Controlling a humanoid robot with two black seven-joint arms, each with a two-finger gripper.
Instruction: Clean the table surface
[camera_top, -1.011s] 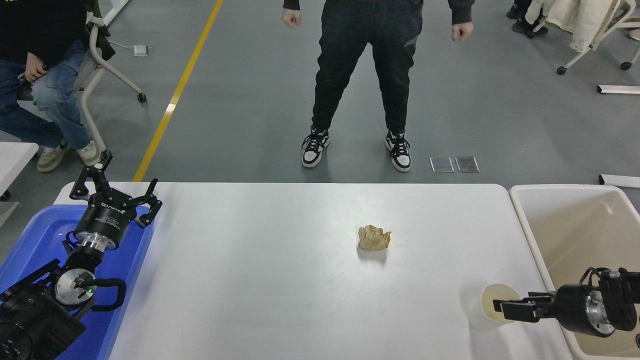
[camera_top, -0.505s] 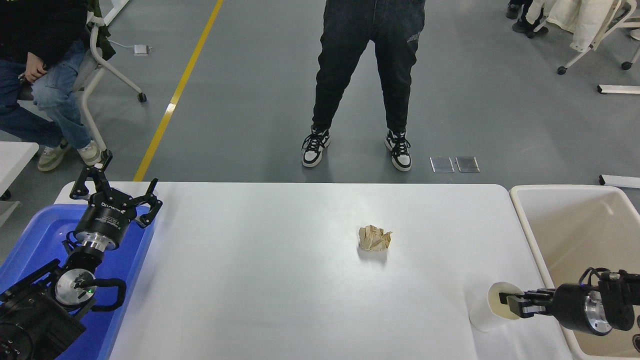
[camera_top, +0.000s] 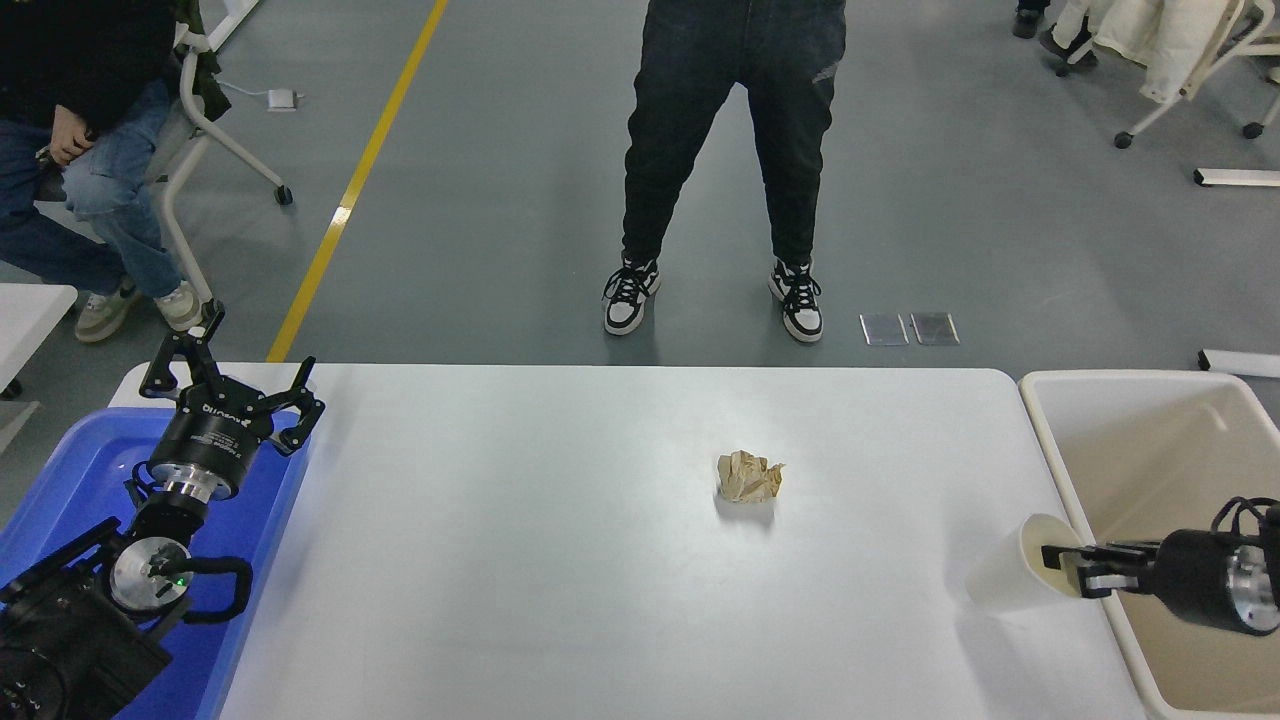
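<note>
White and faintly glossy, the worktop (camera_top: 560, 560) fills the lower half of the view, with rounded far corners and grey floor beyond it. A yellow line (camera_top: 350, 190) is painted across that floor at the upper left. A person in dark trousers and black-and-white shoes (camera_top: 712, 160) is seen standing at the far side, and another person in jeans (camera_top: 70, 170) is seated at the upper left. A blue tub (camera_top: 75, 510) is set against the worktop's left edge and a beige bin (camera_top: 1150, 440) against its right edge. A crumpled ball of brown paper (camera_top: 749, 476) lies near the middle of the worktop. At the lower left the left tool (camera_top: 228, 378) is held over the blue tub with its fingers spread apart. The right tool (camera_top: 1068, 571) is clamped on the rim of a white paper cup (camera_top: 1010, 582), which is held tilted at the worktop's right edge, just beside the beige bin
</note>
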